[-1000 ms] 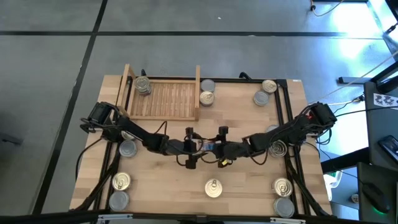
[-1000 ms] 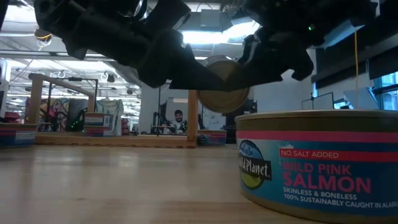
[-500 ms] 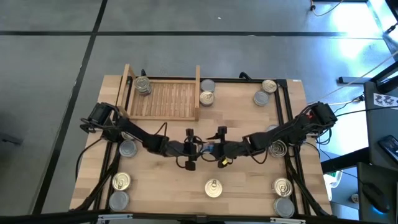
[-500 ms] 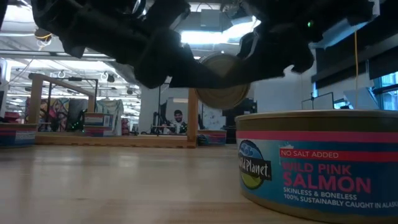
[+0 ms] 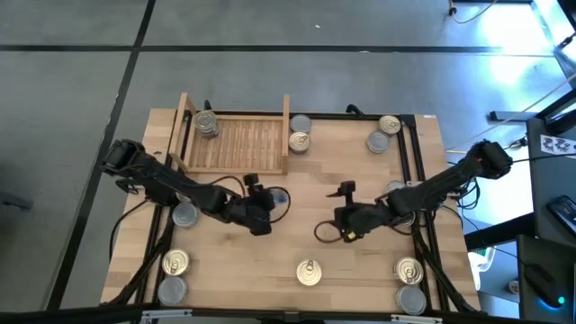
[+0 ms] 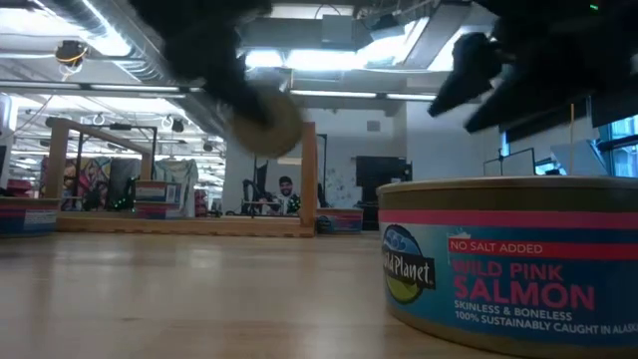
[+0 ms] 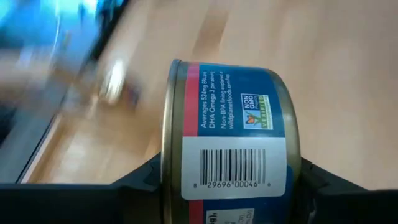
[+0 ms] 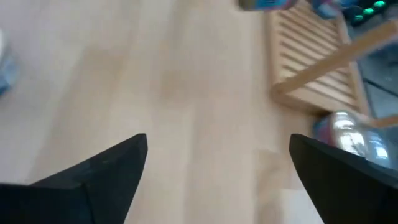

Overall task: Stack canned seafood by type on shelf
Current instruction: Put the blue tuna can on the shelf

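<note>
One can [image 7: 230, 130] between left gripper [image 5: 266, 205] fingers

Bright overhead ceiling light, motion-blurred wrist views, silhouetted arms, soft table shadows.

Pale light-wood tabletop [image 5: 360, 261], smooth with a soft sheen and fine straight grain. Shallow light-wood slatted rack [image 5: 236, 144], matt, unpainted, with grooved slats. Short round metal tin with a glossy blue-and-red printed paper label [image 7: 233, 140], its seam rim dull golden metal, clamped between matt black fingers [image 7: 140, 183] of the left gripper [image 5: 270, 202]. Large foreground tin with a glossy blue-and-pink label [image 6: 508, 264], capped by a brushed metal rim. Golden pull-tab tin top [image 5: 309, 271], shiny and reflective; plain grey tin top [image 5: 184, 214], dull.
</note>
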Robot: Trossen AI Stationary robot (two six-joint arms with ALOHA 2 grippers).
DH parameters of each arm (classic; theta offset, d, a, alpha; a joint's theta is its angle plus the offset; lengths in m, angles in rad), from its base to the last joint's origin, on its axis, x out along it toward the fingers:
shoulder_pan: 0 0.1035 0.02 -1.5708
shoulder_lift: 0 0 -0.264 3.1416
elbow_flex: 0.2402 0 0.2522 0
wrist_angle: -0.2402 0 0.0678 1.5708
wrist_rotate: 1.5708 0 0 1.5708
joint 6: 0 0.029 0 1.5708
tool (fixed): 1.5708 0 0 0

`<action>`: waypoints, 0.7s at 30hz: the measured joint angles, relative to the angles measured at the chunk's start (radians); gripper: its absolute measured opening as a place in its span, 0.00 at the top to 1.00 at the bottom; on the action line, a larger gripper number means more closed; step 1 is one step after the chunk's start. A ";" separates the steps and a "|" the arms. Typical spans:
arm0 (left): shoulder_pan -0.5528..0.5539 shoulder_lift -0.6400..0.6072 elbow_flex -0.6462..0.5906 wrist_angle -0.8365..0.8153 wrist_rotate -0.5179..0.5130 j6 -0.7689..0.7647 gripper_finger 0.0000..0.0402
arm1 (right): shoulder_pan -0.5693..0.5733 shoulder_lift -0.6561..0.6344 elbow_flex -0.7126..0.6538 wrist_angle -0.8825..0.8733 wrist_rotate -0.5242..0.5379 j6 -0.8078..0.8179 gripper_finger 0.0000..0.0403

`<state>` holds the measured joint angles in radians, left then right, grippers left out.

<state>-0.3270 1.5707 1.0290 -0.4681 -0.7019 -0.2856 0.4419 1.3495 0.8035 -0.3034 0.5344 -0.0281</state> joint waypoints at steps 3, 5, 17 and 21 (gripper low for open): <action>0.016 -0.015 0.057 -0.197 0.002 -0.138 0.57 | -0.003 0.002 -0.060 0.050 -0.001 0.038 0.02; 0.034 -0.022 0.086 -0.366 -0.008 -0.240 0.57 | -0.005 0.010 -0.108 0.114 -0.002 0.059 0.02; 0.249 -0.002 0.087 -0.922 0.003 -0.676 0.56 | -0.004 0.009 -0.265 0.452 0.020 0.067 0.02; 0.365 0.010 0.054 -0.893 0.016 -0.609 0.56 | -0.004 0.009 -0.275 0.493 0.024 0.057 0.02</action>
<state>0.0377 1.5803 1.0831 -1.3613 -0.6860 -0.8942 0.4381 1.3586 0.5289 0.1892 0.5579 0.0286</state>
